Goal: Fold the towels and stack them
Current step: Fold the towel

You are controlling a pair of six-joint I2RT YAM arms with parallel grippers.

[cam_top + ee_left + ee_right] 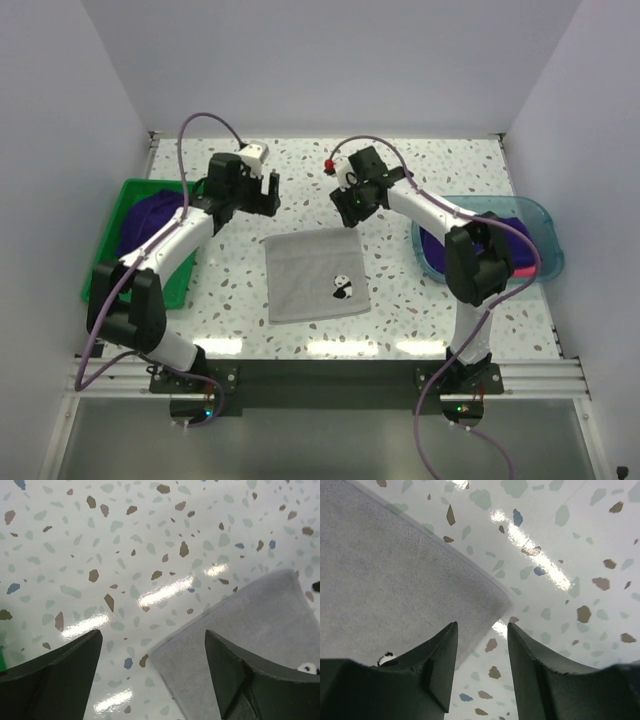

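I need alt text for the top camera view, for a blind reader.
A grey towel with a small panda picture lies flat in the middle of a speckled table, with the left gripper and right gripper near its far corners. A green bin at left holds a purple towel; a teal tray at right holds another.

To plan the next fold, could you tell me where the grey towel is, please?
In the top view the grey towel lies flat mid-table, between the green bin at left and the teal tray at right.
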